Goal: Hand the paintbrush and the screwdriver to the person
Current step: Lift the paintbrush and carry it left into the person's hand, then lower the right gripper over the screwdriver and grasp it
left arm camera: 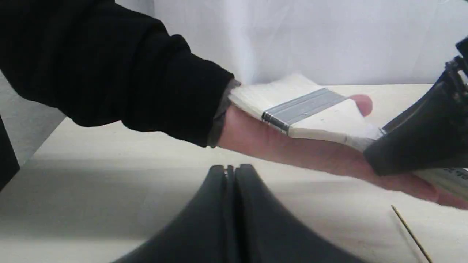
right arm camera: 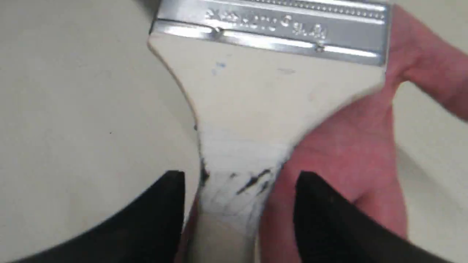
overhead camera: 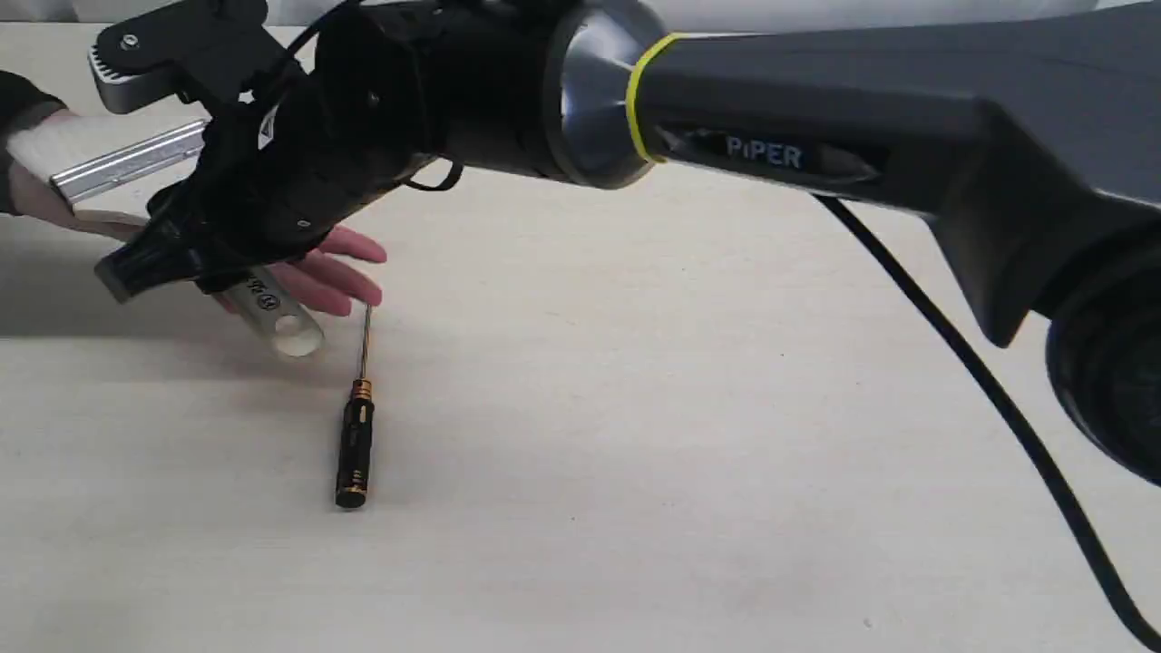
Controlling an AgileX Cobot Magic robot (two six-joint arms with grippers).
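Observation:
The paintbrush (overhead camera: 127, 163) lies across the person's open palm (overhead camera: 337, 272) at the far left, bristles toward the dark sleeve, handle end sticking out past the fingers. My right gripper (right arm camera: 239, 179) reaches across and straddles the narrow handle, open, with a thin gap on each side of the paintbrush (right arm camera: 263, 91). In the left wrist view the paintbrush (left arm camera: 303, 109) rests on the hand (left arm camera: 292, 149) while my left gripper (left arm camera: 230, 170) stays shut and empty below it. The screwdriver (overhead camera: 356, 444) lies flat on the table just in front of the fingertips.
The pale table (overhead camera: 726, 453) spreads out to the right of the screwdriver. The right arm's black cable (overhead camera: 998, 408) hangs down over the table's right side. A white wall stands behind the table.

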